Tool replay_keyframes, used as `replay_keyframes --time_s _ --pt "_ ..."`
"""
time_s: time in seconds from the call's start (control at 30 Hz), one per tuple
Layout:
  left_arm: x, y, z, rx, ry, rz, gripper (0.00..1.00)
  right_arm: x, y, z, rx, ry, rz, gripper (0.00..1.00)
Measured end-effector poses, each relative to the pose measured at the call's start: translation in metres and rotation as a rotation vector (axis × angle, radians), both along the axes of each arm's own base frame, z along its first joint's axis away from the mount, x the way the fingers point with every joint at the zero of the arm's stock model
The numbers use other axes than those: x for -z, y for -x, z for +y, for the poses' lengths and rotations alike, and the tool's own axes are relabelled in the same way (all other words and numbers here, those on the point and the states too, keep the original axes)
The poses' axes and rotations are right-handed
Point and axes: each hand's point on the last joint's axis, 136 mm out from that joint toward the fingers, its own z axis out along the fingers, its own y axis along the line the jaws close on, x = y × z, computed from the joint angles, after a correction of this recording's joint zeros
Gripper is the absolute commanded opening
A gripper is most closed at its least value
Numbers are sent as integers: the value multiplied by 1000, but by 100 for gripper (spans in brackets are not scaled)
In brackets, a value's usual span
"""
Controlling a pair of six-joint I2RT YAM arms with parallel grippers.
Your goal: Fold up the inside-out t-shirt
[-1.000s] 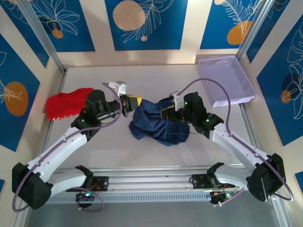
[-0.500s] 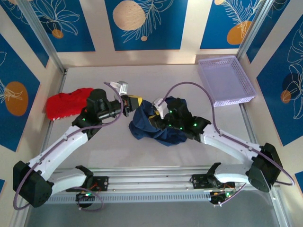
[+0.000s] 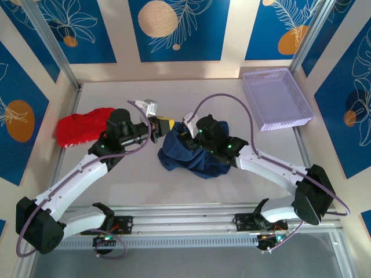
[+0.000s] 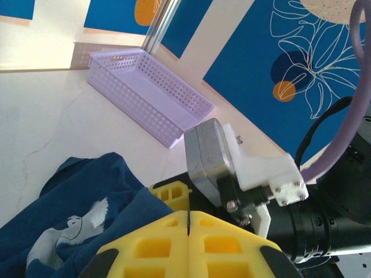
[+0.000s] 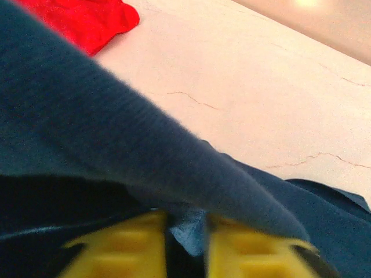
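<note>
Your left arm reaches forward toward the middle, left fingers [image 4: 188, 223] pressed flat together. Your right arm stretches far left, wrist low, right fingers [image 5: 186, 234] nipping a fold of the inside-out t-shirt [image 5: 87, 133].

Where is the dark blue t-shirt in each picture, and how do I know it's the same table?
Top external: the blue t-shirt is bunched mid-table, between the two arms.
Left wrist: it is at the bottom left.
Right wrist: it is draped across the left and bottom.
Landmarks: the red garment is also top left in the right wrist view. The purple basket is also in the left wrist view.
</note>
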Motion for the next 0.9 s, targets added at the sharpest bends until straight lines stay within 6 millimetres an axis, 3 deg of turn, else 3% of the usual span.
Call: replay_keyframes --time_s 0.07,0.17,0.43,0.67,0.9 --pt "2 -1 1 -8 -7 8 0 0 -2 -2 8 -4 2 0" --pt "11 -6 6 -52 -38 26 0 -6 -2 -6 5 -36 20 0" --pt "28 -25 23 -193 -122 63 0 -60 12 -32 -49 -291 69 0" --pt "47 -41 32 -275 -216 100 0 -69 27 -38 -151 -467 223 0" --pt "76 -56 26 -272 -319 171 5 -89 35 -36 -287 -674 342 0"
